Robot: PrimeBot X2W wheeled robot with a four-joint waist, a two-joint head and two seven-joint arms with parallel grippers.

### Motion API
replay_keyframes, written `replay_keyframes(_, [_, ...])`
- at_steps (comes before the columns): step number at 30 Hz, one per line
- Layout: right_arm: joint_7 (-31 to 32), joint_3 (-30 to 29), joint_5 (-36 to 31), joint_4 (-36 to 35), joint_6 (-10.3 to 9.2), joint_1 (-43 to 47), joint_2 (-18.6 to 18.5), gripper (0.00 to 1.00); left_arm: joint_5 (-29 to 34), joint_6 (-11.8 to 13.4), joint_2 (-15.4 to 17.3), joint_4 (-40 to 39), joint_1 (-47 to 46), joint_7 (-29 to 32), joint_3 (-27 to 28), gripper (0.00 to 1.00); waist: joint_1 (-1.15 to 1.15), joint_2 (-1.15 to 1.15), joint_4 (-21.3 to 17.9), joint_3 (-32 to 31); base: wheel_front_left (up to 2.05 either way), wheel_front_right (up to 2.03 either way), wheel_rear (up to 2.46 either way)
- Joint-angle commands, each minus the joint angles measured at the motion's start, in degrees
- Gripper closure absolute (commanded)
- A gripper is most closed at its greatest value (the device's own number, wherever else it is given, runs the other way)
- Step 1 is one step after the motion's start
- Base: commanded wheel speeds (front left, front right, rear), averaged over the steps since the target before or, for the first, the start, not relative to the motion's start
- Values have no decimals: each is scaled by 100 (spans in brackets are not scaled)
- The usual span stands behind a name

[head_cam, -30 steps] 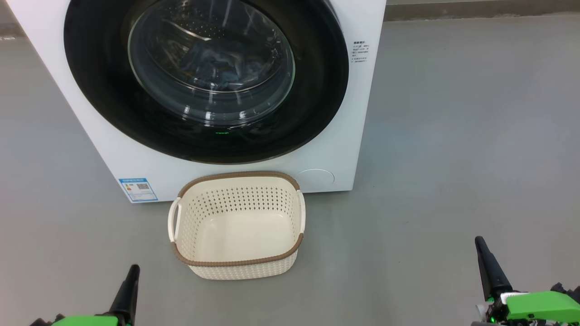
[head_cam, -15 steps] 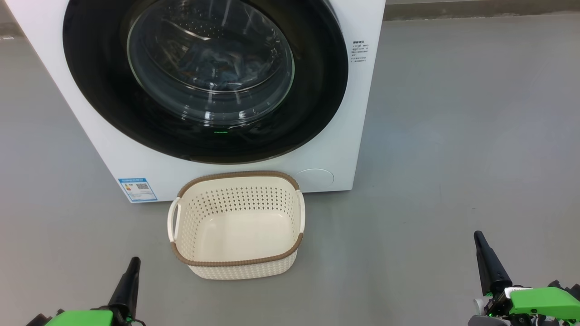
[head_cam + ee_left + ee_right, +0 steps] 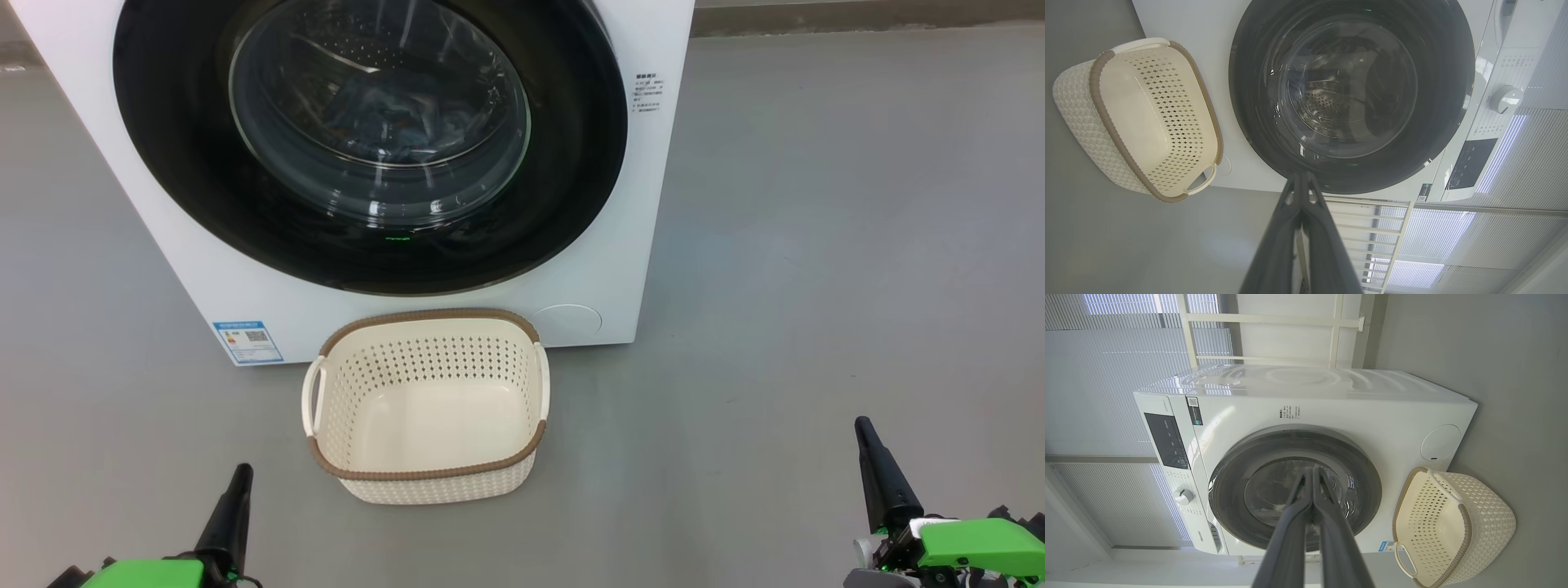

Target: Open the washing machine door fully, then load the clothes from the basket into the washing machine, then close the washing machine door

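The left claw is pressed together. The basket stands on the floor, just before the washing machine. Its door is closed, with the clothes behind the glass. The right claw is pressed together.

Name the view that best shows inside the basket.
Head view: it looks down into the basket, showing its bare floor and whole rim. The left wrist view shows it sideways, interior visible; the right wrist view shows it obliquely, clipped by the frame.
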Motion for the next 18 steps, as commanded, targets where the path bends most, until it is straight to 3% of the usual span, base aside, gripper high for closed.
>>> replay_keyframes(1, [51, 87, 10, -140, -6, -229, 1, 100, -43, -41, 144, -111, -236, 33, 200, 100, 0, 0, 0, 0, 0, 0, 0])
replay_keyframes(18, [62, 73, -1, -139, -6, -231, 10, 100, -43, -41, 144, -111, -236, 33, 200, 100, 0, 0, 0, 0, 0, 0, 0])
